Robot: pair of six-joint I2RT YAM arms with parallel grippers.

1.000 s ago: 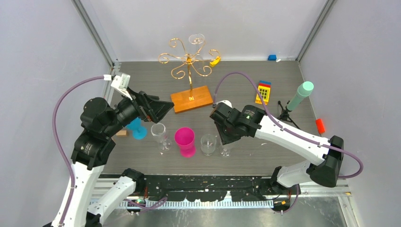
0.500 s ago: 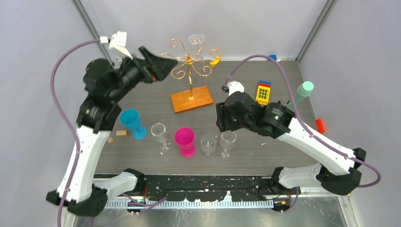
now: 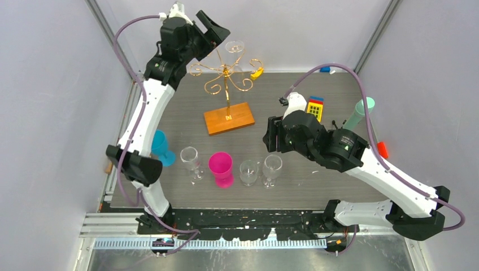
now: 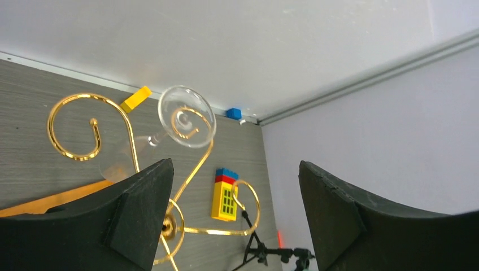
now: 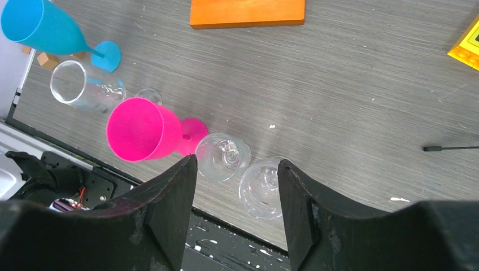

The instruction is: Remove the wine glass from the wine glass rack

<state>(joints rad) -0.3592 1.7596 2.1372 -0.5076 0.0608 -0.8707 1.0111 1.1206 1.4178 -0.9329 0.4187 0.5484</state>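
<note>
Your left gripper (image 3: 218, 28) is open wide, and nothing is between its two black fingers. A moment ago it was already up high, nearer the front. Now it has moved farther back, to the top of the wine glass rack (image 3: 226, 72). That means you are almost in place to grab, but the grab is not done yet.

The wine glass (image 3: 234, 46) hangs upside down on a gold curl at the top of the rack, at the back of the table. In the left wrist view its round foot is up and to the left of the gap in the gripper, and its stem runs down toward the left finger. It is close but not touching. I think you need to line the gap up with the stem before you close.

Your left arm is stretched up tall and far back, and the gripper points right, at the glass.

Your right gripper (image 3: 271, 135) is open too and holds nothing. It has lifted up and away from the front row. It hangs over two clear glasses (image 5: 223, 158) on the table, next to the pink cup (image 5: 138, 131).
</note>
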